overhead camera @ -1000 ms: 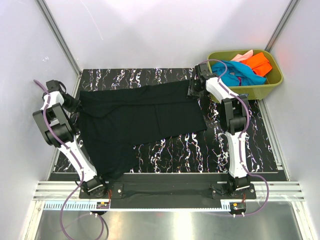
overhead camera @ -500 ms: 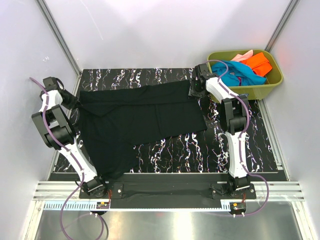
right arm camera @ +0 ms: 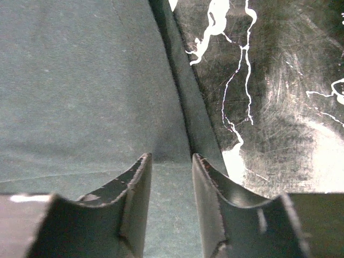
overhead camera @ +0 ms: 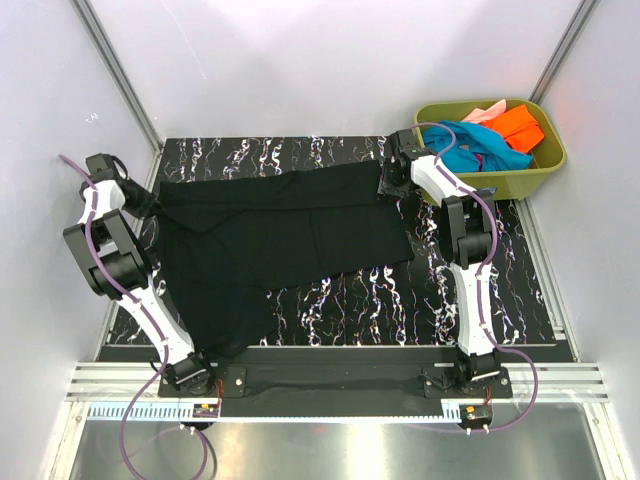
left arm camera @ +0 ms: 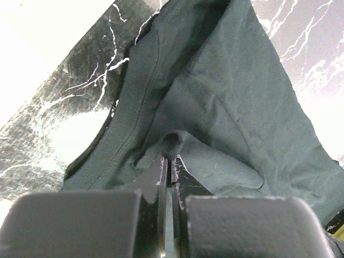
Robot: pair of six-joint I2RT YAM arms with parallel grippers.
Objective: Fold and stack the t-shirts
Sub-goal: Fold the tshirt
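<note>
Arms stretched toward upper left and upper right, the left gripper [left arm camera: 169, 161] clamps a puckered fold of the black tee [overhead camera: 290, 235], the right gripper [right arm camera: 169, 161] stands parted over its hem, and the tee lies spread and wrinkled mid-frame on the table [overhead camera: 400, 300].

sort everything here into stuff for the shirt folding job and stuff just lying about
For the job:
- black t-shirt, spread on the table, pinched by the left pincer; right pincer open over its edge
- teal t-shirt, orange t-shirt and pink t-shirt, heaped in the green tub

Just there:
- the green tub itself
- marbled table
</note>
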